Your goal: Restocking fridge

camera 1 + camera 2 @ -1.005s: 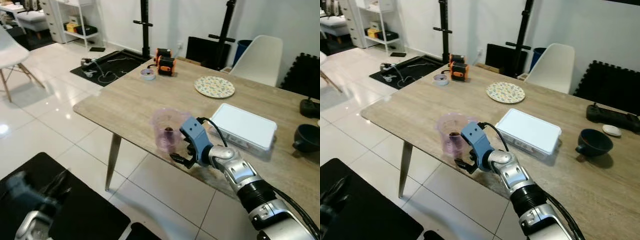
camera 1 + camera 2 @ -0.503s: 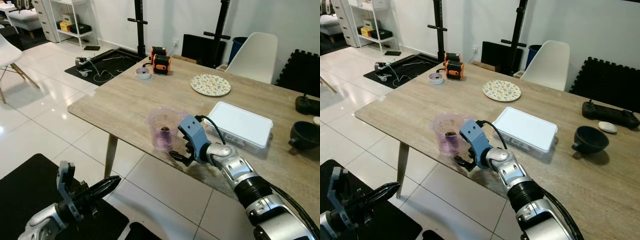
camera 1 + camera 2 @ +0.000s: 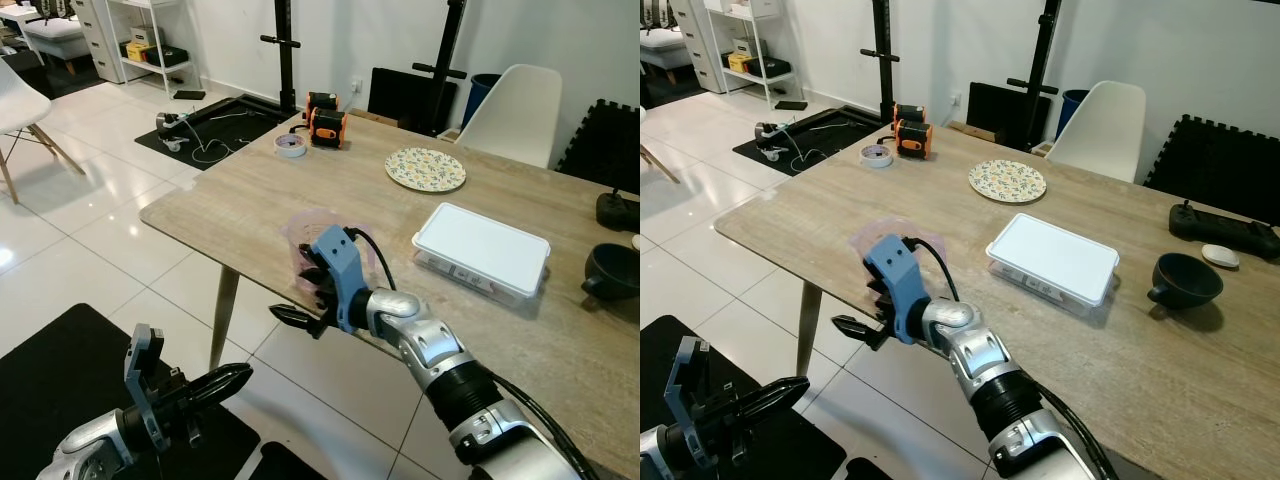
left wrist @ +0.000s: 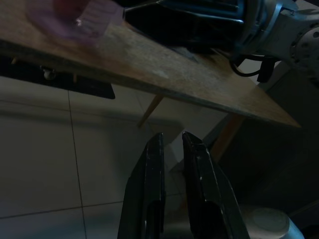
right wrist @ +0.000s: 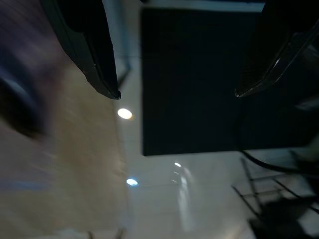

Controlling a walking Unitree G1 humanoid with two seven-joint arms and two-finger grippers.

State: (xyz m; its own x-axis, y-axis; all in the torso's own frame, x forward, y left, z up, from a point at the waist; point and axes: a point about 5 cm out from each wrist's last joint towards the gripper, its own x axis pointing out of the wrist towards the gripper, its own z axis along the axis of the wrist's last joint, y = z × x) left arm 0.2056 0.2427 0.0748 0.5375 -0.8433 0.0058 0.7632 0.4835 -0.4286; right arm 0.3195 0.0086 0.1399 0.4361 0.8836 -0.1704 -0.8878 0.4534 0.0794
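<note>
My left pincer (image 3: 235, 379) hangs at table height over the floor, fingers nearly together, idle. My right pincer (image 3: 300, 300) gapes empty at the wooden bench (image 3: 240, 200) edge, just beside the translucent purple plastic cup (image 3: 310, 232), seemingly lining up a grasp.

A wooden table (image 3: 800, 215) stands on white floor tiles. At its near edge sits a translucent purple cup (image 3: 872, 243), partly hidden by the right gripper (image 3: 868, 315), whose black fingers are spread apart and reach past the table edge just beside the cup. Farther back lie a white lidded container (image 3: 1053, 258), a patterned plate (image 3: 1007, 181), a dark bowl (image 3: 1185, 281), a tape roll (image 3: 876, 154) and an orange-black device (image 3: 912, 133). The left gripper (image 3: 770, 396) hovers at table height over a black mat (image 3: 670, 355), fingers close together.
</note>
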